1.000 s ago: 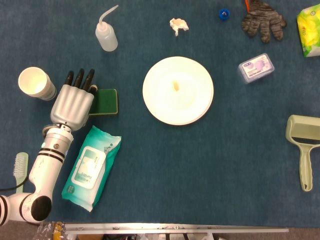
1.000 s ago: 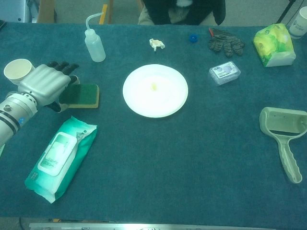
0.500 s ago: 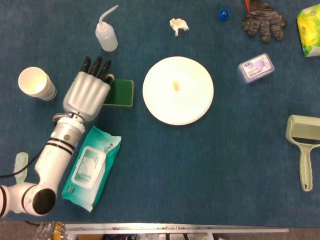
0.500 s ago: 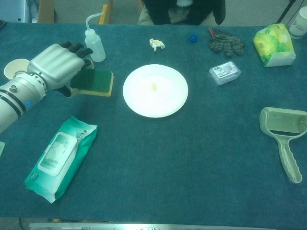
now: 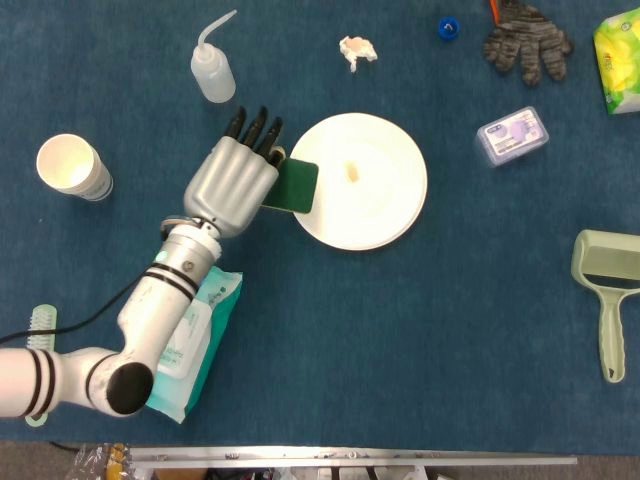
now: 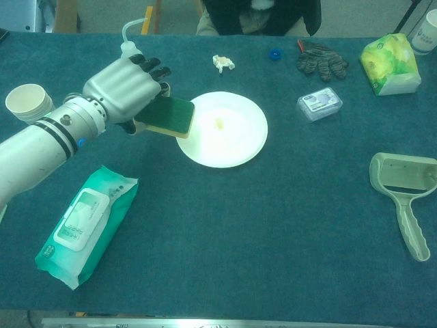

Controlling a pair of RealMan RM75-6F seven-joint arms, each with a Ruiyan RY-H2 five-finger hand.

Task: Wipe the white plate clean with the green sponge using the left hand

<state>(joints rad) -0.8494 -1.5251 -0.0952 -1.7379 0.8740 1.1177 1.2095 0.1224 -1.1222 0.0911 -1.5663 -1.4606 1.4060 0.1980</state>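
Blue cloth-covered table (image 5: 400, 330)

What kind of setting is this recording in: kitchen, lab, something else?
Probably a robot test bench, not a kitchen: a table under blue cloth holds unrelated household props, such as a squeeze bottle, a work glove and a wet-wipes pack, with chair legs behind.

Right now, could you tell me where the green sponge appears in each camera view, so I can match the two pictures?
Head view: the green sponge is left of centre, held by the left hand, overlapping the white plate's left edge.
Chest view: the green sponge is upper left of centre, in the left hand, over the white plate's left rim.
Shared landmark: the squeeze bottle beyond the hand.
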